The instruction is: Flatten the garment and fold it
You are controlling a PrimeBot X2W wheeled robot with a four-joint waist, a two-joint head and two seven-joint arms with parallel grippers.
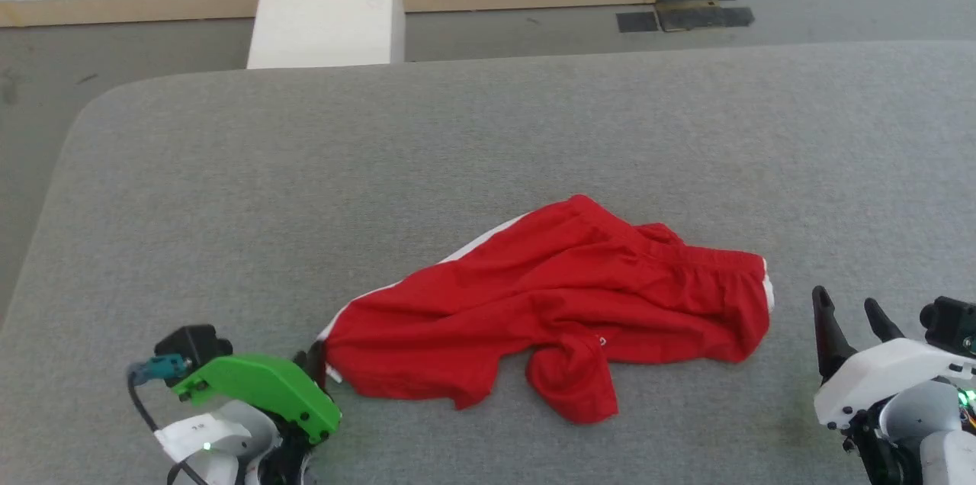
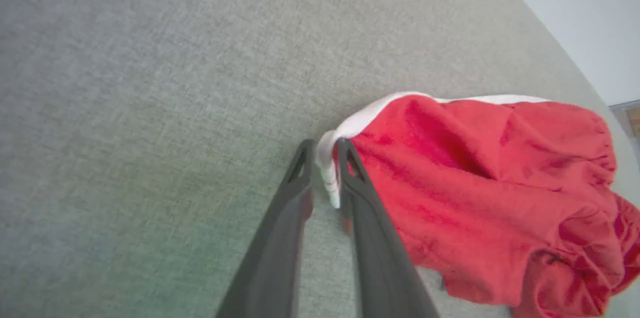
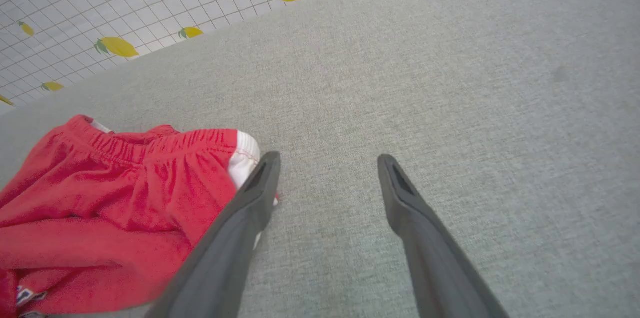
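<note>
The garment, bright red shorts with white trim, lies crumpled on the grey fabric-covered counter, near its front edge and a little right of the middle in the head view. It stretches slantwise, with the gathered waistband at its right end and a leg running down to the left. A bunched fold sits at the lower middle, with a small white logo just above it. The left pincer is at the garment's left tip. Its two dark fingers are close together but opening, letting go of the white-trimmed edge between them, low over the counter. The right pincer stands spread wide with nothing between its fingers, near the waistband end. In the right wrist view one finger crosses in front of the white-edged corner. In the head view the right pincer sits apart from the cloth. Beyond the counter's far edge stands a white box on the floor, in front of a gridded wall printed with yellow lemons.
</note>
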